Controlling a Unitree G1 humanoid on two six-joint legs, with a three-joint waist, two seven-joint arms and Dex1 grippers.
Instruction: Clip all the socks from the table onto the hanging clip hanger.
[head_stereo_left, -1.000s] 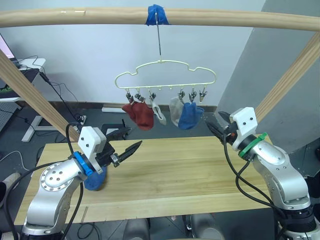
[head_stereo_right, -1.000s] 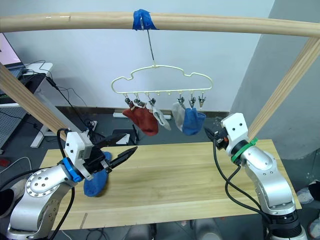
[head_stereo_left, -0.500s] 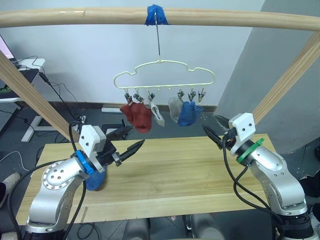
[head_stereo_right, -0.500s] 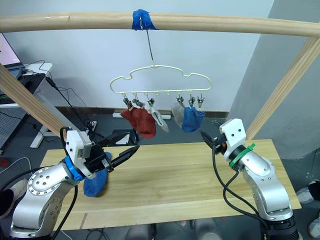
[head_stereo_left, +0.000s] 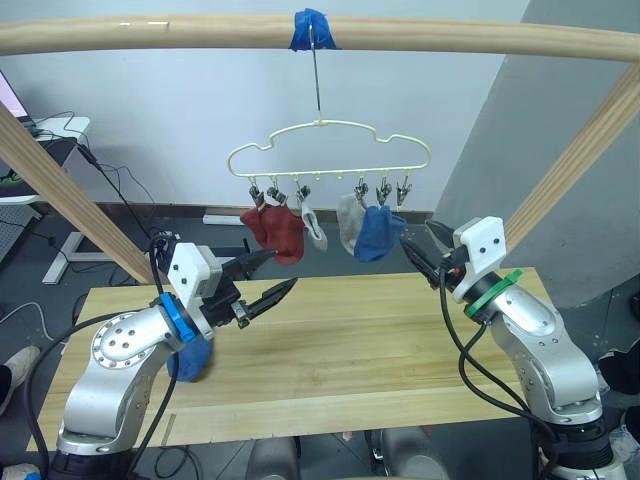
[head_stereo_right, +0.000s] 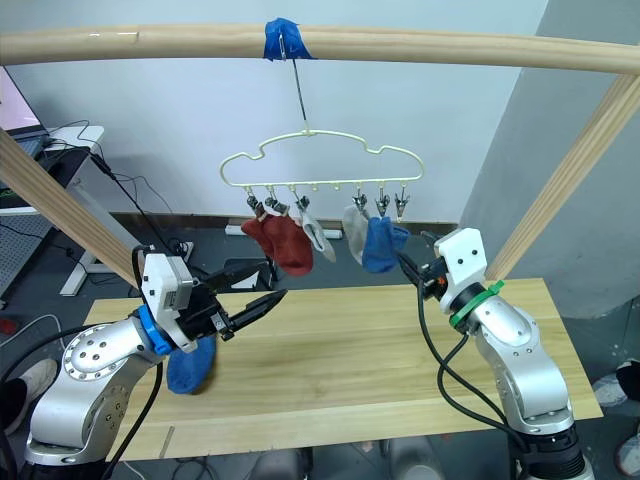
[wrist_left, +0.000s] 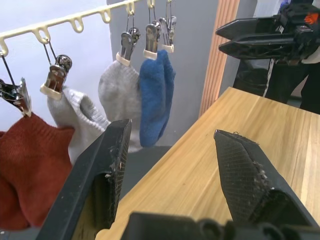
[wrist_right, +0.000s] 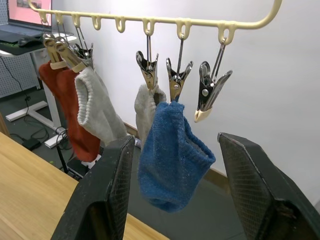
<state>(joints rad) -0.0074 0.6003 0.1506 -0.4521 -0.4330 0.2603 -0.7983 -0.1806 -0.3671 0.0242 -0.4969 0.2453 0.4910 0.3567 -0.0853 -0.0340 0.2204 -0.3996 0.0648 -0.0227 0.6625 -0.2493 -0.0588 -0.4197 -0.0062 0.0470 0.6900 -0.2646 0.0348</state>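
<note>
A pale bluish-white wall (head_stereo_left: 180, 110) stands behind, with a grey wall (head_stereo_left: 500, 110) at the right. Below is a dark floor (head_stereo_left: 110, 255) with black cables (head_stereo_left: 120, 185). A white desk (head_stereo_left: 55, 125) stands at far left.

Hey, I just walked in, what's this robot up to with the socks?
It is clipping socks onto the clip hanger that hangs from the wooden pole. Five already hang there: two rust red socks, two grey socks and a blue sock. One more blue sock lies on the table under the left arm. Both grippers are open and empty: the left gripper over the table, the right gripper raised by the hanging blue sock.
</note>
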